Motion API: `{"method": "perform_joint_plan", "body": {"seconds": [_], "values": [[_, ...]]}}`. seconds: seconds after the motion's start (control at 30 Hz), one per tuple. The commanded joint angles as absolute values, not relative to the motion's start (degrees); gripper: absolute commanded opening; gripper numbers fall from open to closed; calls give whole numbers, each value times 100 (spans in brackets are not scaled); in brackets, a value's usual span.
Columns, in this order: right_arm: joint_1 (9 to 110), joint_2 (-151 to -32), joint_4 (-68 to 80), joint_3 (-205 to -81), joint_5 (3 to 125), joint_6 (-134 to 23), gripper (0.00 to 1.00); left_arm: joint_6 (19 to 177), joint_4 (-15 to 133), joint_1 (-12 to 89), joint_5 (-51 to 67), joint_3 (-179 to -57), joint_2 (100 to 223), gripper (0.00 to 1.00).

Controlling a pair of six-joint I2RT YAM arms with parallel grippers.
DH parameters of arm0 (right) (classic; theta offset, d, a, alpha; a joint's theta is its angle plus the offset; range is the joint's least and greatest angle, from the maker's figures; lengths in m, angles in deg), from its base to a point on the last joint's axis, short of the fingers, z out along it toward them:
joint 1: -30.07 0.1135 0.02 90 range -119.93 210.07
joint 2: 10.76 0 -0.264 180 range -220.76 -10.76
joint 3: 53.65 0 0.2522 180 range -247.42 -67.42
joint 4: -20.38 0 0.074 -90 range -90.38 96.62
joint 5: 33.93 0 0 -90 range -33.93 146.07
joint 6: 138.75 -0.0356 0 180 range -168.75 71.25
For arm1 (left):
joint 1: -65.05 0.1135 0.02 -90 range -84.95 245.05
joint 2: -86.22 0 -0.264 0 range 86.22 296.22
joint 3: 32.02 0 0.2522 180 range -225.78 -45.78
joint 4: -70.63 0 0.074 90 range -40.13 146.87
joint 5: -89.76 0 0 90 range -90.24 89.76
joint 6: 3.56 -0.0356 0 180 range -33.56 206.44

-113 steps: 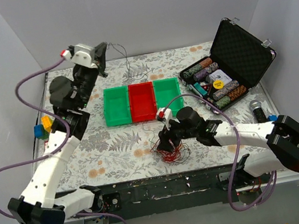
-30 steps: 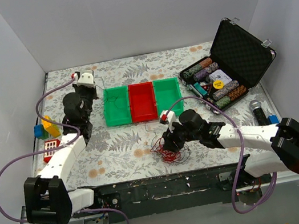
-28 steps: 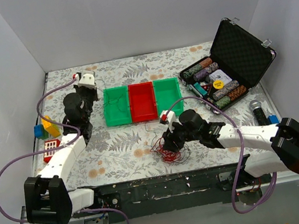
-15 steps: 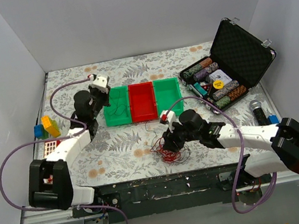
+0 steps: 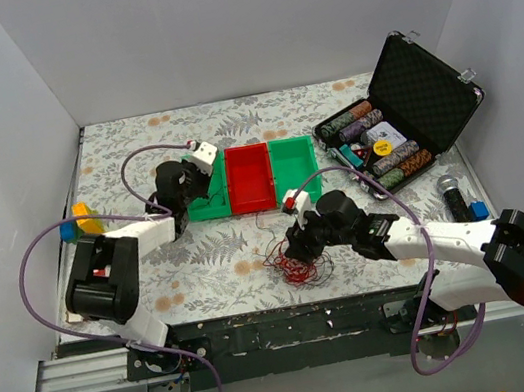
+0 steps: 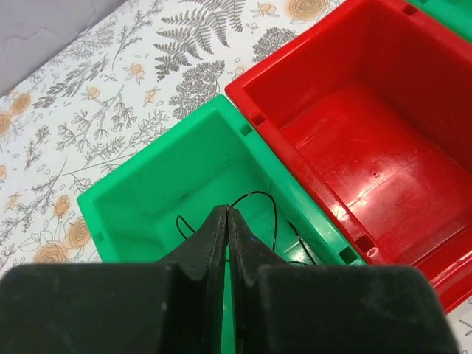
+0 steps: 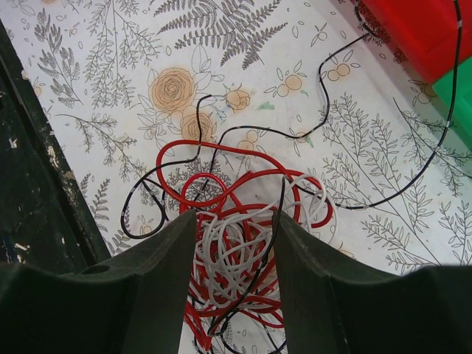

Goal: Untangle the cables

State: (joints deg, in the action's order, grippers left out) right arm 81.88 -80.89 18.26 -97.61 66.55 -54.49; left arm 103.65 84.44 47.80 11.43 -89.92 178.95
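The cables are a clump of thin red, white and black wires (image 5: pixel 295 266) on the flowered cloth near the front edge. In the right wrist view the clump (image 7: pixel 236 258) lies between my right gripper's (image 7: pixel 232 215) open fingers, which stand on either side of it. A loose black wire (image 7: pixel 324 81) runs off toward the bins. My left gripper (image 5: pixel 197 162) is over the left green bin (image 5: pixel 206 211). In the left wrist view its fingers (image 6: pixel 226 212) are shut on a thin black wire (image 6: pixel 273 214) that loops down inside the green bin (image 6: pixel 147 150).
A red bin (image 5: pixel 249 178) and a second green bin (image 5: pixel 293 165) sit beside the left one; the red bin also shows in the left wrist view (image 6: pixel 369 147). An open case of poker chips (image 5: pixel 384 139) stands at the right, a microphone (image 5: pixel 452 188) beside it, and toy blocks (image 5: pixel 79 223) at the left.
My left gripper came down from high at the back left with the black wire and moved right over the left green bin. My right gripper stayed over the clump.
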Motion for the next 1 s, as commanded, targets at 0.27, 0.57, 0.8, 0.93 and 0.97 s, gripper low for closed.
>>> {"method": "perform_joint_plan", "body": {"seconds": [0.27,0.57,0.8,0.93,0.97], "values": [[8210,-7923,1770,-9870,6415,-5279,54,10059,8087,4756,1514,-9315,17983,59],[8175,-7432,1690,-9809,6257,-5068,55,10647,6857,4782,1822,-9421,16780,83],[8140,-6957,1638,-9730,6073,-5173,54,11237,6162,4774,2778,-9438,15742,96],[8052,-6710,1664,-9651,5704,-5305,54,11001,6047,4608,3683,-9430,15828,97],[8026,-6632,1690,-9625,5642,-5332,54,10808,5986,4476,3825,-9412,15934,96]]}}
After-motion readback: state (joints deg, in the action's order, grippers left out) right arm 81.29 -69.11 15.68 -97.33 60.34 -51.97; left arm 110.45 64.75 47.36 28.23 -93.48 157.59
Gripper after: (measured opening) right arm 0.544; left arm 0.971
